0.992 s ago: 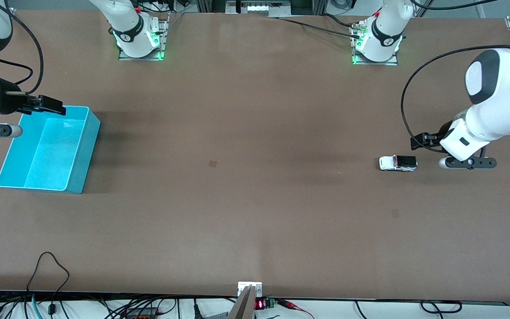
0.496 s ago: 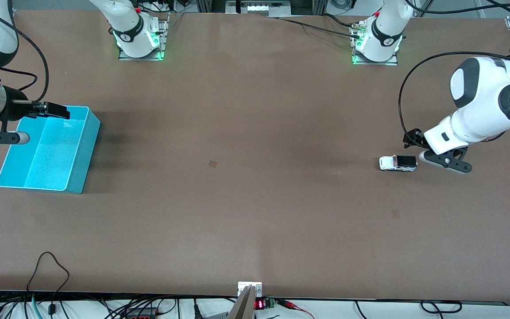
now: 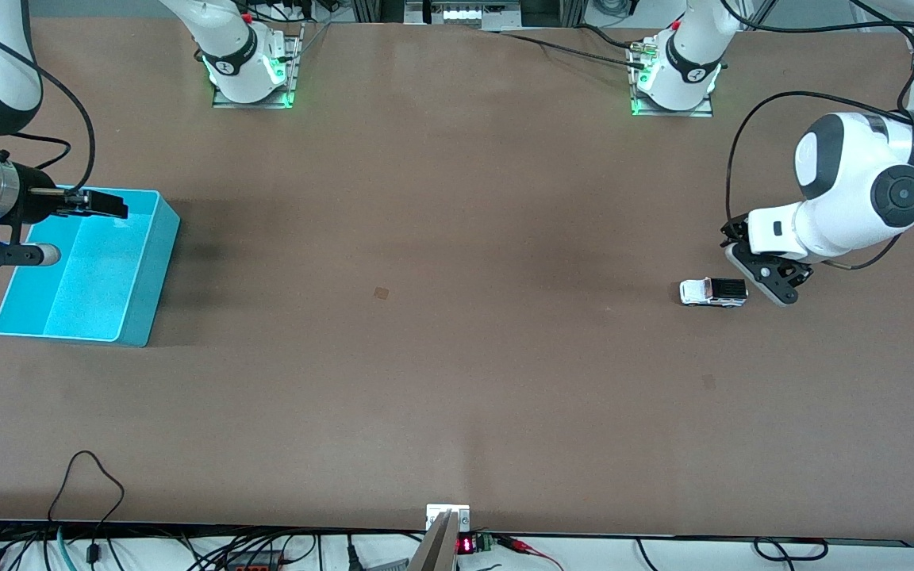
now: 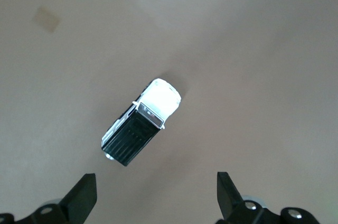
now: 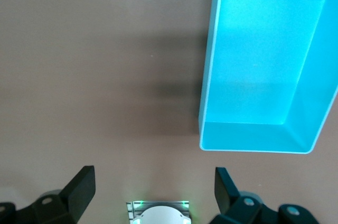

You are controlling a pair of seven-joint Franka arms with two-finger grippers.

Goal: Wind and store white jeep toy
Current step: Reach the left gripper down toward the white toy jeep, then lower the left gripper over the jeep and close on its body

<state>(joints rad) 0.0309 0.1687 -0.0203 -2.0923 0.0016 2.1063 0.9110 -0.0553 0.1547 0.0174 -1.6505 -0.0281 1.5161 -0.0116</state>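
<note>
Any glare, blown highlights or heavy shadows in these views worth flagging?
Left wrist view: the small white toy jeep with a black rear has its white hood blown out, detail lost. Front view: the turquoise plastic bin casts a soft shadow on the brown table. Right wrist view: evenly lit, with a dark shadow beside the bin.

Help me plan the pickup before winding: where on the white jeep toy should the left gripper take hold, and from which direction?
Come straight down and pinch the white jeep toy across its two long flanks, about mid-body. It sits upright on its wheels on the table, with narrow, flat sides. The left gripper, open, hangs just beside it.
</note>
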